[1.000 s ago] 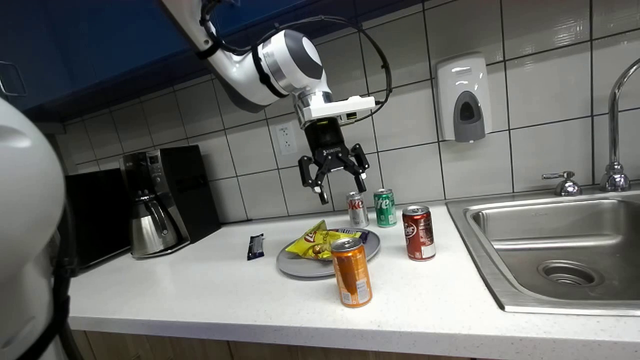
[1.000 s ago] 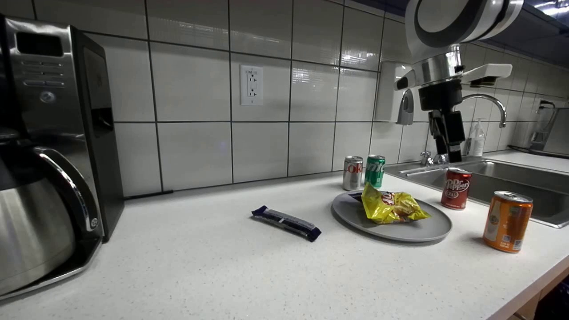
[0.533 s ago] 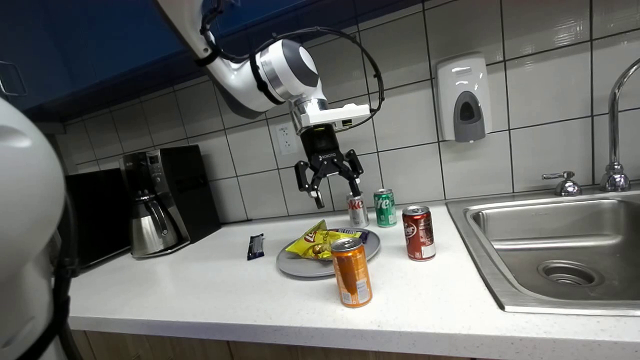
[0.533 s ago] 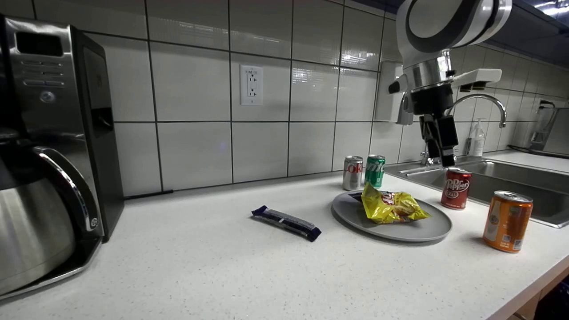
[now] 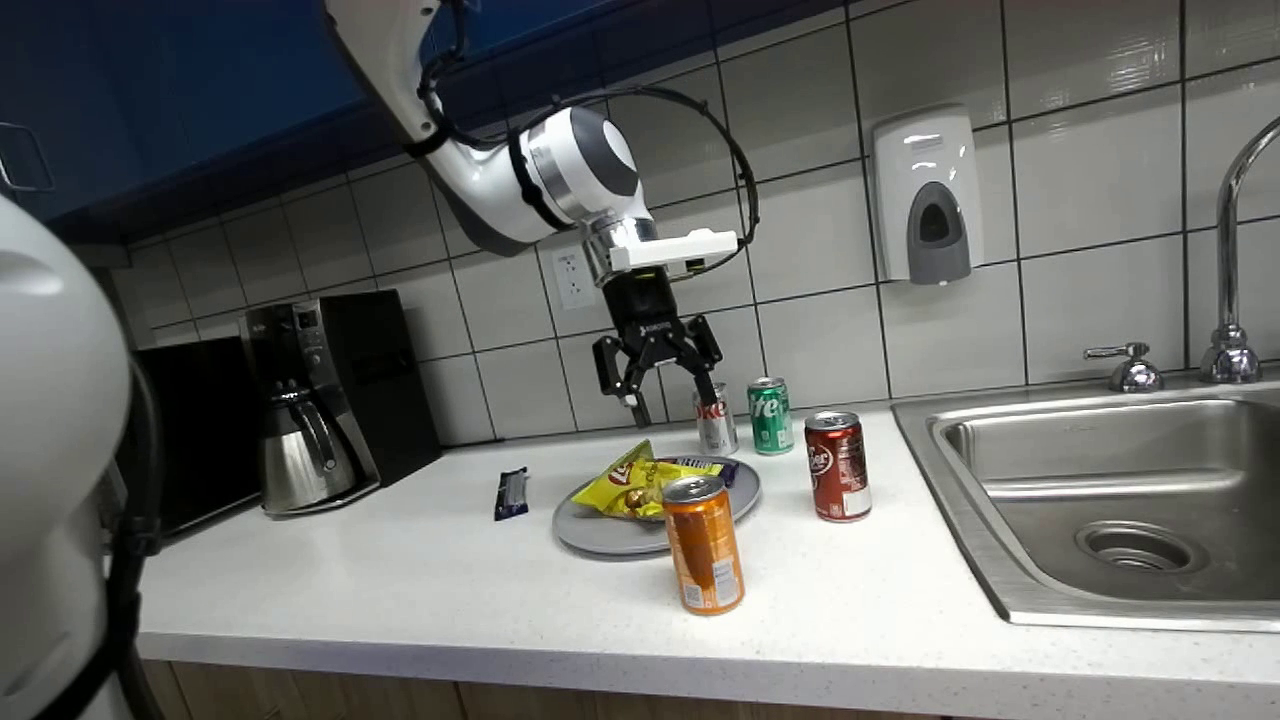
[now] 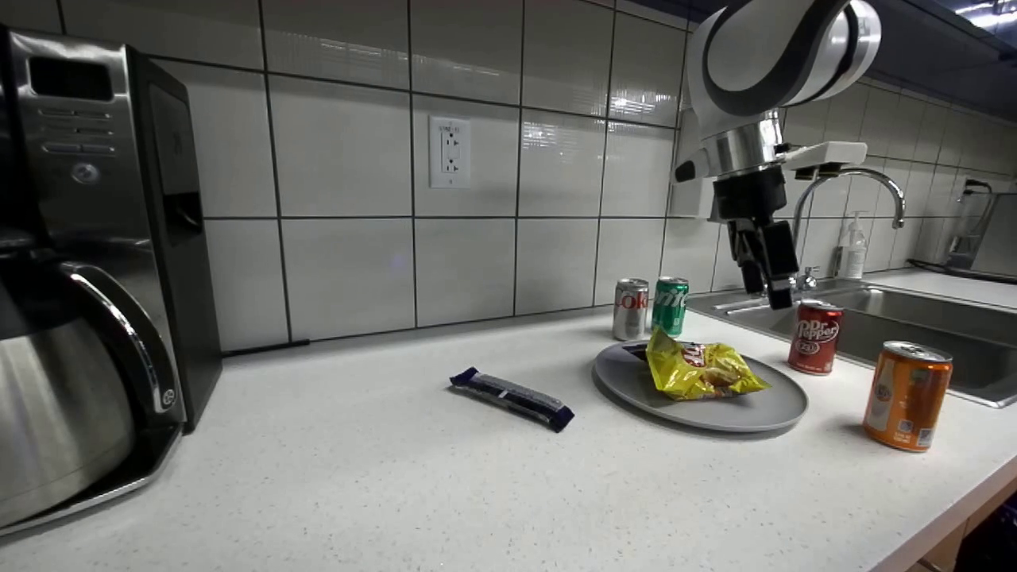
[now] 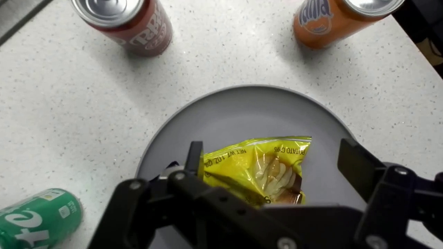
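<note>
Yellow chip bag (image 7: 251,164) on gray plate (image 7: 249,107), jaws spread above, orange can (image 5: 704,545) nearby

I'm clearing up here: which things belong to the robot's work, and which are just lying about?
Seemingly in use:
open black pincer;
shiny yellow potato chip bag below it;
round grey plate under the bag;
half-hidden dark wrapper.

Apparently lying about:
silver Coke can;
green Sprite can;
red Dr Pepper can;
orange Fanta can;
slim navy wrapped bar.

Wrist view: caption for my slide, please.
Open gripper above chip bag on gray plate; red can, orange can and green can nearby.
</note>
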Tool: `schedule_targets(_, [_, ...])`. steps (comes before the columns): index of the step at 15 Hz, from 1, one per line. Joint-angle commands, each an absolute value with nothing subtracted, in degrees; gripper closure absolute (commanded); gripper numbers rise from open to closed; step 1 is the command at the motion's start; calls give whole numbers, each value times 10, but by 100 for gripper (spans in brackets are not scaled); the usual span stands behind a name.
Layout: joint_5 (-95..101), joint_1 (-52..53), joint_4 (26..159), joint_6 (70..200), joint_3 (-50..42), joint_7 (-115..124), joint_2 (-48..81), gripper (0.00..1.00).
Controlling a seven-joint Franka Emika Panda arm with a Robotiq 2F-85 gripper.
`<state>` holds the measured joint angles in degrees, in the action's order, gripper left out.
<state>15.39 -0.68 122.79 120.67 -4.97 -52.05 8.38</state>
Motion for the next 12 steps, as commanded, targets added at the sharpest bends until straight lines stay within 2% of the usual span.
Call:
schedule_targets(1, [164,-19,1189,1206,-33,-550,124,0])
schedule_targets(12, [174,-14,1151,1201,-9,-565,175,0])
